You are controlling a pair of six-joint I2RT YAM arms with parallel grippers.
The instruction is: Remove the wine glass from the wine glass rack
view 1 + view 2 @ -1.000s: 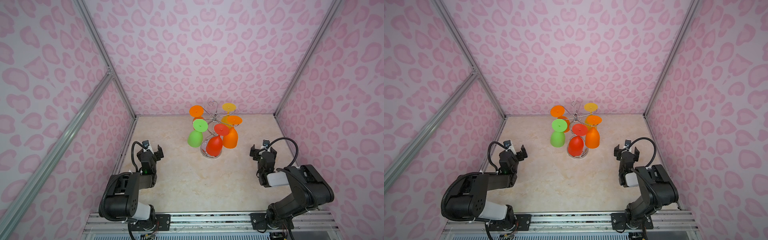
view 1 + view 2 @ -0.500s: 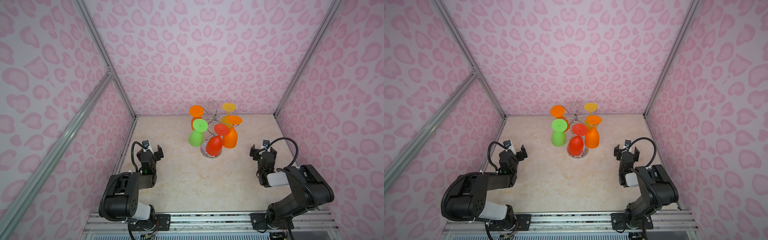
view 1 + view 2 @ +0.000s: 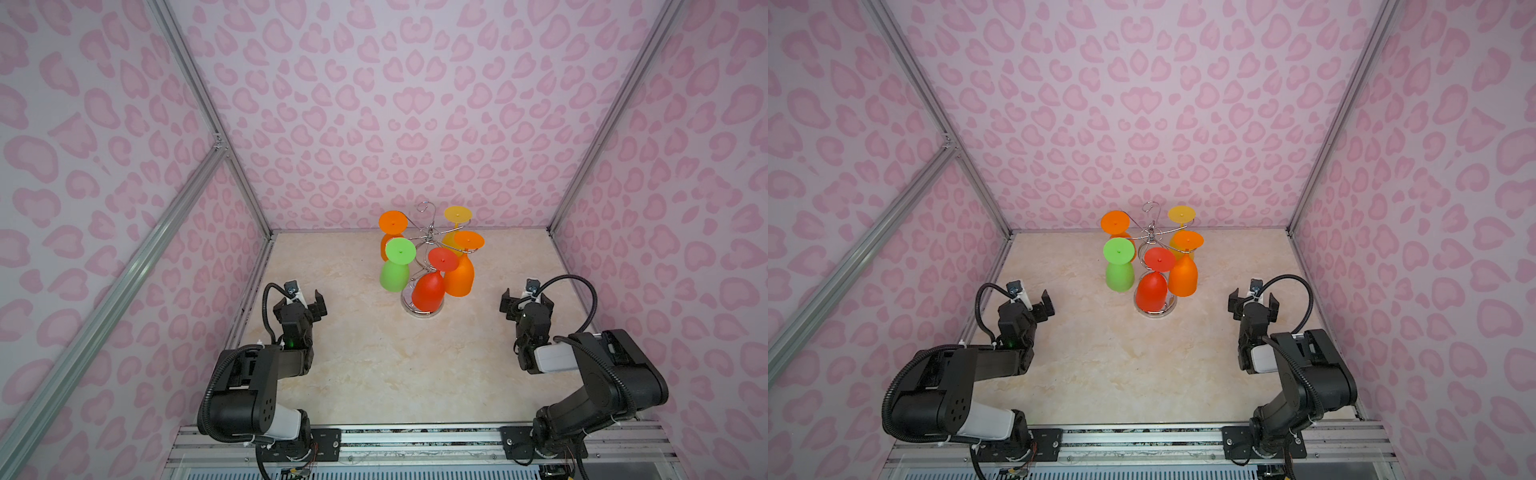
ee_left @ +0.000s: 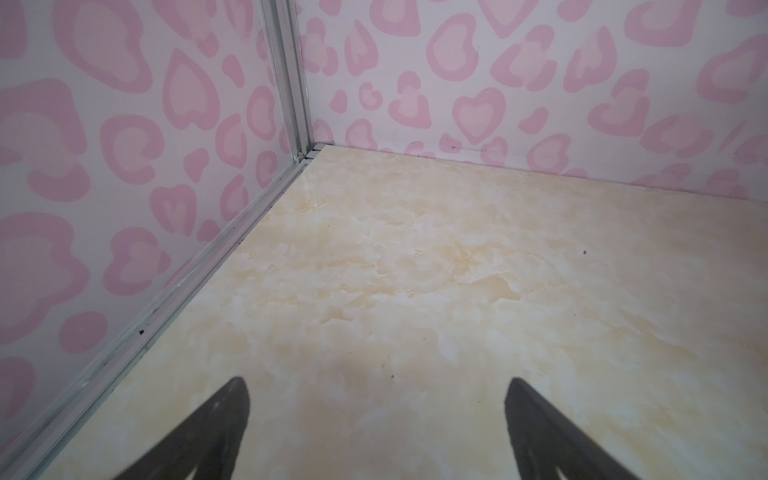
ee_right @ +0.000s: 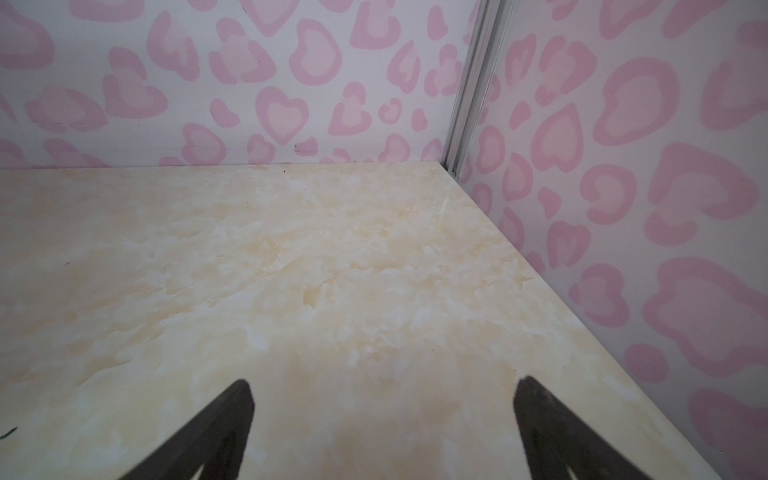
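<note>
So far, no glass is off the wine glass rack [image 3: 432, 237]

Plainly the task is at its start. Five wine glasses hang upside down from the chrome rack, which stands at the far middle of the table [image 3: 374, 365]. A green wine glass [image 3: 394, 276] hangs on the near left, a red wine glass [image 3: 429, 291] nearest and a near orange wine glass [image 3: 459, 278] on the right. A far orange wine glass [image 3: 392, 222] and a yellow wine glass [image 3: 457, 215] hang behind them. No glass stands or lies on the table.

The left hand [image 4: 377, 384] and the right hand [image 5: 382, 384] sit low by the left and right edges of the table, well apart from the rack. Each has its jaws spread wide with nothing between them. By my judgement everything is left to do: reach, grip a glass, slide it off its arm and carry it clear. The task does not say which glass is meant.

The bowls of the two far glasses are mostly hidden behind the nearer ones, and the red glass covers part of the rack's round base. The wire arms are too fine to show how each foot is caught. Both wrist views show only table and pink patterned walls [image 4: 498, 83], no rack
</note>
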